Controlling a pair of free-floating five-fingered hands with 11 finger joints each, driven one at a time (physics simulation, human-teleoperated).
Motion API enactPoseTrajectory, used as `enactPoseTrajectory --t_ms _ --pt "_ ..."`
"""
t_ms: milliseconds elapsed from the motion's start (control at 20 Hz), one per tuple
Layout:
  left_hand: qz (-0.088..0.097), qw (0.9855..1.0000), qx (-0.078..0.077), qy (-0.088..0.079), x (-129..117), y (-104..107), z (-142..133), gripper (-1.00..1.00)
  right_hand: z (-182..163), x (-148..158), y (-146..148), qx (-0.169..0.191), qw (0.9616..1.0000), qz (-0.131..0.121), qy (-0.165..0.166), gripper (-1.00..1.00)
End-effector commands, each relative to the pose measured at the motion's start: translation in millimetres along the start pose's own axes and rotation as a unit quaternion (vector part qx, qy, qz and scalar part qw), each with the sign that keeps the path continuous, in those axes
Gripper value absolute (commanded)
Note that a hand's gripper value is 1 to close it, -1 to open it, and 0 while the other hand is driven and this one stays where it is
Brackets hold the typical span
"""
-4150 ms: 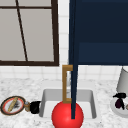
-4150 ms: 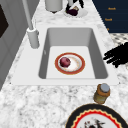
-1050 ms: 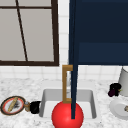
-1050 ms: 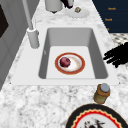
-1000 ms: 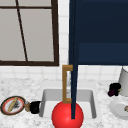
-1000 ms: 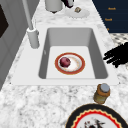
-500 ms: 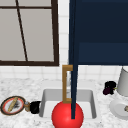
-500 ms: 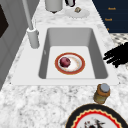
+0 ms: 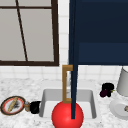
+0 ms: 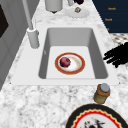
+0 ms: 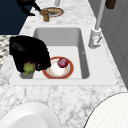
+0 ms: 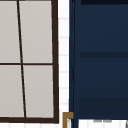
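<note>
The right hand (image 9: pixel 107 88) hangs in the air over the counter (image 9: pixel 27 87) just right of the sink (image 9: pixel 47 96). Its fingers are curled round a dark purple vegetable (image 9: pixel 103 93) whose green stem (image 11: pixel 29 67) pokes out below the palm in the right side view. It looks like a small eggplant, though I cannot be sure. I judge this to be the carrying stage: the vegetable is lifted and clear of any surface.

Near it stand a grey canister (image 9: pixel 123 82) and a white plate (image 9: pixel 117 108) on the counter. In the sink lies a red-rimmed plate (image 10: pixel 78 67) with 1 dark red round fruit (image 10: pixel 65 62) on it. Any lowering from here calls for care, with the canister just beside the hand and the open navy cabinet door (image 9: pixel 100 32) near on its left.

The left hand (image 9: pixel 35 107) floats idle at the sink's left, fingers spread and holding nothing. It sits just beside a small capped jar (image 9: pixel 27 106) and a patterned plate (image 9: pixel 5 106).
</note>
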Motion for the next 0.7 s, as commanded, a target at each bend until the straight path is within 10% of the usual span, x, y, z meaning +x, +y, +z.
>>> enactPoseTrajectory --t_ms 0,650 --pt "0.000 1.0000 0.000 0.000 0.0 0.0 0.0 0.00 25.1 19.1 -7.9 -0.009 0.9997 -0.021 -0.009 1.00" --pt "0.000 1.0000 0.000 0.000 0.0 0.0 0.0 0.00 79.8 71.3 -69.3 -0.020 0.9997 -0.005 0.012 1.00"
